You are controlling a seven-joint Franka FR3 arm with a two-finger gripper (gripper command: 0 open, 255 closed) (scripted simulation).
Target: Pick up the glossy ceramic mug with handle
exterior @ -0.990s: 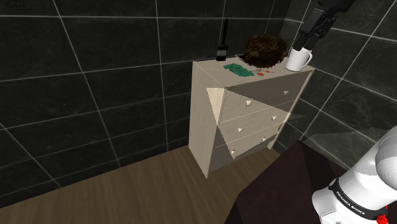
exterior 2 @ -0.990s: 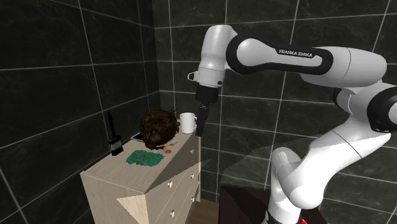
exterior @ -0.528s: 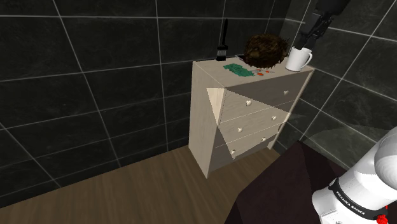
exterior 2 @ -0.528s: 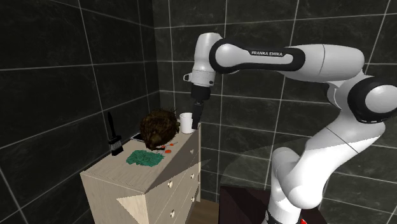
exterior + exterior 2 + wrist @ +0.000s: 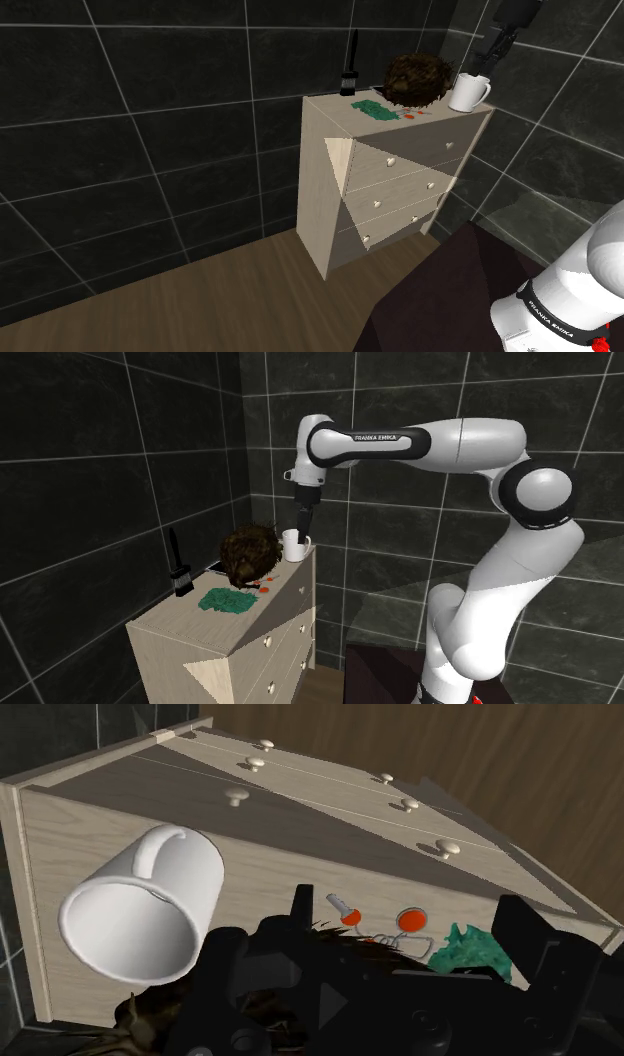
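White mug [image 5: 468, 92] is seen at upper right of shoulder view, on dresser [image 5: 395, 185] top. Gripper [image 5: 487, 57] is hung close by its rim, fingers spread apart w/ nothing held.

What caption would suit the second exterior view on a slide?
Black pincer poised just above the white mug at the dresser's far end, beside a brown clump.

brown tuft [image 5: 160, 1019], maybe fur | half hidden behind gripper [image 5: 408, 919] | arm [image 5: 565, 290] cropped

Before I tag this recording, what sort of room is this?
Likely a tiled room in a house, perhaps a bathroom: dark glossy wall tiles, a wood-plank floor, and a light chest of drawers against the wall carrying a white mug.
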